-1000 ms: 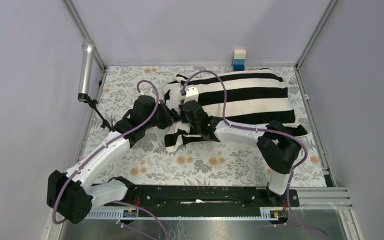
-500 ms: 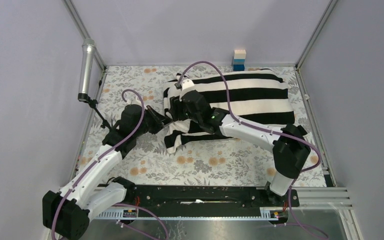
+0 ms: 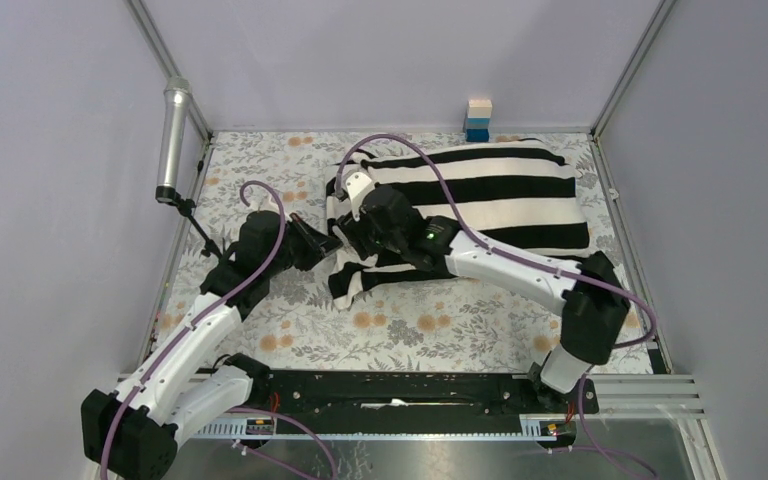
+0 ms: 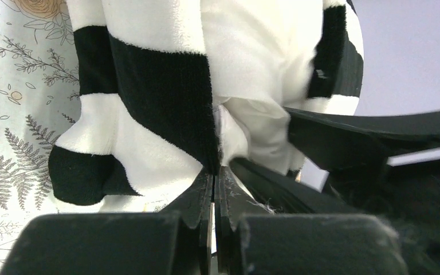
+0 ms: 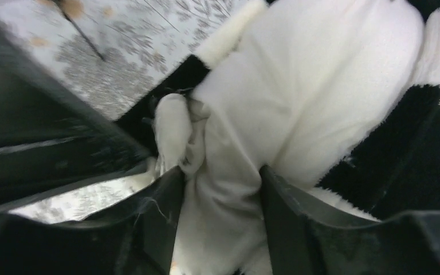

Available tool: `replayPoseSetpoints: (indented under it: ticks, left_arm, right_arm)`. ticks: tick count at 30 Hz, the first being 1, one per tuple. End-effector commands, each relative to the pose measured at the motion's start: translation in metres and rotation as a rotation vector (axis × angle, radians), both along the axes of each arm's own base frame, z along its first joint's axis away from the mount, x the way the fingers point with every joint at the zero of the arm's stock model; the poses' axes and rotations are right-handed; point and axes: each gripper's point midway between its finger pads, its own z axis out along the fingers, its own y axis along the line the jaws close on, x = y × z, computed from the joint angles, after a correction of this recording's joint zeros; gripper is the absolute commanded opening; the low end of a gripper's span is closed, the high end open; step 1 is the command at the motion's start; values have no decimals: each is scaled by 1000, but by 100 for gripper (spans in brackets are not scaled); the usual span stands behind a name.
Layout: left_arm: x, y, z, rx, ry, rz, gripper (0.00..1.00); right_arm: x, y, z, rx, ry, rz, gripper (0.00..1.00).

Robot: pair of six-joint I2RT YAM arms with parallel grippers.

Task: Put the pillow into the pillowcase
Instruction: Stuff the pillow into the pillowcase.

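L fingers [image 4: 213, 186] clenched on pillowcase [image 3: 500, 190] edge; R fingers [image 5: 275, 189] spread round pillow [image 5: 298, 86] (at open end).

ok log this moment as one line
left gripper shut on pillowcase edge | right gripper open around pillow fabric | pillow mostly inside pillowcase
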Motion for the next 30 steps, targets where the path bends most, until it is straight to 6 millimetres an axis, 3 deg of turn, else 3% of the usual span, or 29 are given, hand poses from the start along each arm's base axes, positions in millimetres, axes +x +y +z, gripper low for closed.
replayPoseSetpoints:
  ticks: [1, 6, 10, 14, 17, 21, 26, 28, 30]
  left_arm:
    - [14, 0, 79, -55, -221, 10, 0]
    - [9, -11, 118, -76, -311, -77, 0]
    - [3, -30, 152, -104, -413, -188, 0]
    - [-8, -59, 173, -146, -478, -307, 0]
    - [-12, -83, 189, -171, -528, -365, 0]
    - [5, -92, 215, -208, -590, -327, 0]
    - [17, -100, 246, -240, -656, -320, 0]
    - [14, -105, 241, -245, -643, -347, 0]
    - [9, -108, 214, -231, -589, -368, 0]
  right_arm:
    - [20, -21, -56, -233, 11, -97, 52]
    - [33, -11, -99, -347, 105, -97, 16]
    - [51, -1, -116, -310, 238, -123, 1]
    - [87, -3, -114, -163, 372, -262, 0]
    - [103, -10, -126, -201, 376, -385, 0]
    - [100, -15, -154, -130, 352, -504, 0]
    - [78, -37, -201, -113, 282, -573, 0]
    - [71, -38, -212, -96, 328, -558, 0]
    - [68, -31, -198, -11, 382, -509, 3]
